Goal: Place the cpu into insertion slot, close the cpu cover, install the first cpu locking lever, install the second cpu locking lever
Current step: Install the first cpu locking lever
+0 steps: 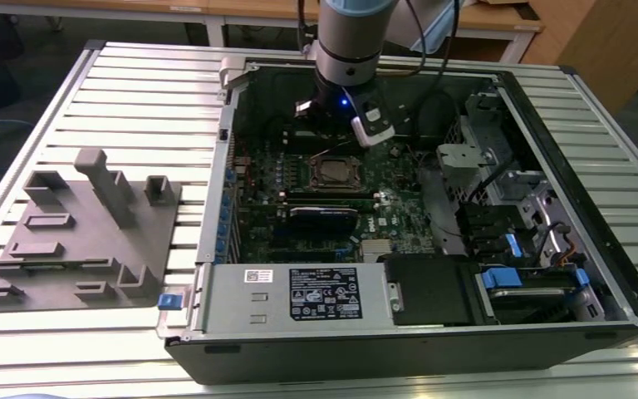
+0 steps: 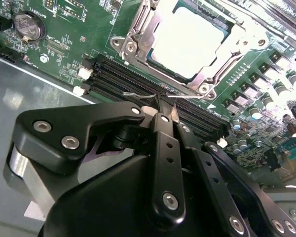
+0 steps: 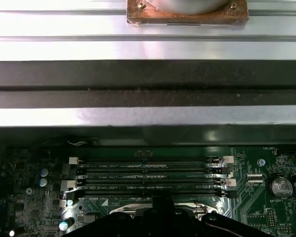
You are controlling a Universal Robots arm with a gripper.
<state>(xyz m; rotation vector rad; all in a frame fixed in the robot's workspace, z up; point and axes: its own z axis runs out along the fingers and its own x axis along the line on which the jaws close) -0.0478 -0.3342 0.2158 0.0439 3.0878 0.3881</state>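
The cpu (image 2: pixel 187 39), a pale silver square, lies in the insertion slot (image 1: pixel 336 172) on the green motherboard (image 2: pixel 64 44). The cpu cover (image 2: pixel 135 37), a silver frame, lies flat around the chip. A thin wire locking lever (image 2: pixel 138 95) sticks out from the socket's corner over the memory slots. My gripper (image 2: pixel 165 106) is shut, its black tips right at this wire; whether they pinch it I cannot tell. In the first wrist view the gripper (image 3: pixel 160 200) hangs over the socket's rim. The arm (image 1: pixel 347 50) reaches down into the open computer case.
Long black memory slots (image 3: pixel 148 173) lie between the socket and the case's metal wall (image 3: pixel 148 89). A coin battery (image 2: pixel 28 25) sits on the board. A black card (image 1: pixel 321 214), the power supply (image 1: pixel 296 291) and drive bays (image 1: pixel 518 249) crowd the case. A grey fixture (image 1: pixel 80 233) stands outside.
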